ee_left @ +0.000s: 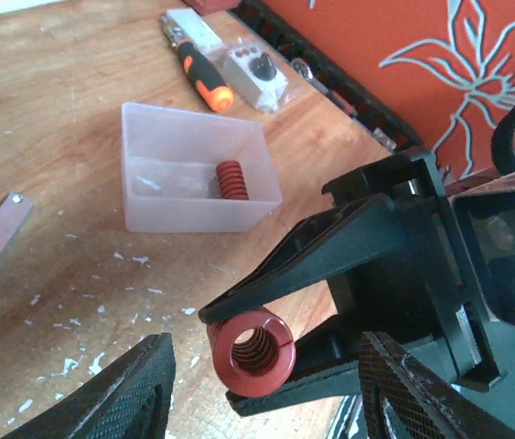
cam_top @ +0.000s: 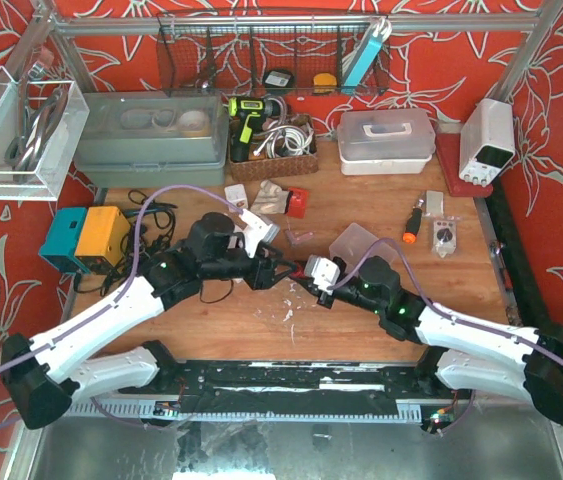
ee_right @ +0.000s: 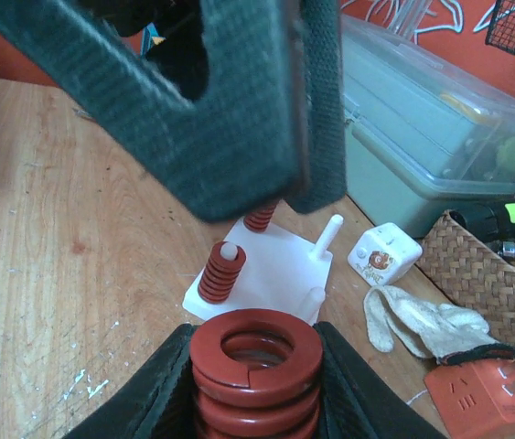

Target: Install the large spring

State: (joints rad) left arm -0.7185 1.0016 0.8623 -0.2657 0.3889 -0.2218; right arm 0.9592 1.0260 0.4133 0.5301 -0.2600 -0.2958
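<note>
The large spring [ee_right: 255, 352], a thick red coil, stands gripped between my right gripper's [ee_right: 257, 384] black fingers, which are shut on it. In the left wrist view the same large spring [ee_left: 255, 352] shows end-on, clamped by the right gripper's upper finger [ee_left: 330, 247]. My left gripper [ee_left: 262, 389] is open: its textured fingers [ee_left: 120, 393] stand on either side of the spring with gaps. One left finger [ee_right: 202, 110] fills the top of the right wrist view. Beyond lies a white pegged base [ee_right: 271, 274] bearing a small red spring [ee_right: 223, 272], another one half hidden, and bare pegs [ee_right: 328, 233].
A clear plastic bin [ee_left: 161, 155] holds a small red spring [ee_left: 230, 179]; an orange-handled screwdriver [ee_left: 204, 73] lies behind it. A white cube [ee_right: 383, 261], a glove [ee_right: 422, 320], a red socket block [ee_right: 486, 398], a woven basket [ee_right: 490, 265] and a grey-green box [ee_right: 440, 137] stand past the base.
</note>
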